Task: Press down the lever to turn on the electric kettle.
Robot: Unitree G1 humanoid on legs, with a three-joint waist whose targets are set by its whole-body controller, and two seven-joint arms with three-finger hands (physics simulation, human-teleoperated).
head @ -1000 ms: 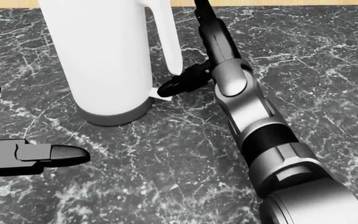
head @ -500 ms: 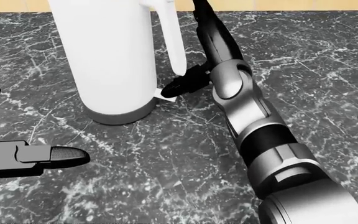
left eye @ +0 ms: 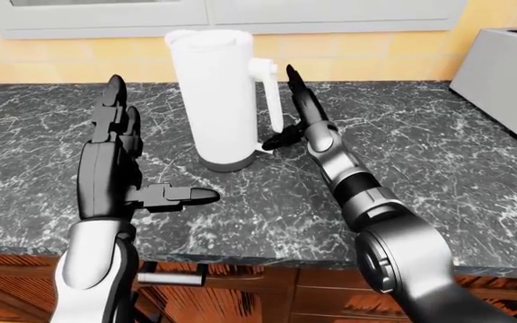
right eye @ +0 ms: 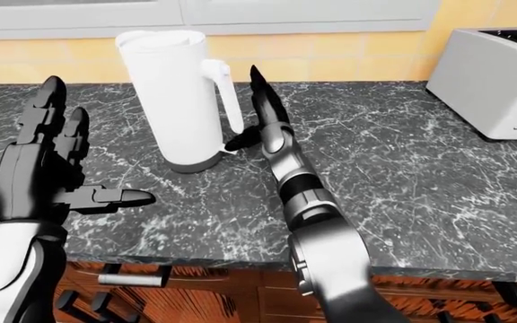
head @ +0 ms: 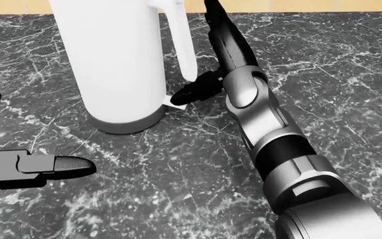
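Observation:
A tall white electric kettle (left eye: 214, 94) with a grey base stands on the black marble counter (left eye: 438, 175), its handle (head: 181, 40) turned to the view's right. Its small white lever (head: 176, 102) sticks out at the foot of the handle. My right hand (head: 211, 69) is open beside the handle. The fingers (head: 223, 30) point up along the handle, and the thumb (head: 194, 90) reaches left with its tip on top of the lever. To the kettle's left my left hand (left eye: 151, 151) hovers open over the counter, palm toward the kettle and apart from it.
A silver toaster (right eye: 492, 74) sits at the counter's far right. A tan wall (left eye: 375, 64) and white cabinet fronts run along the top of the eye views. Wooden drawers with a metal handle (left eye: 164, 277) lie below the counter edge.
The background has shifted slightly down and right, so the camera moved. My right thumb stays at the lever beside the handle. The left hand has held its place.

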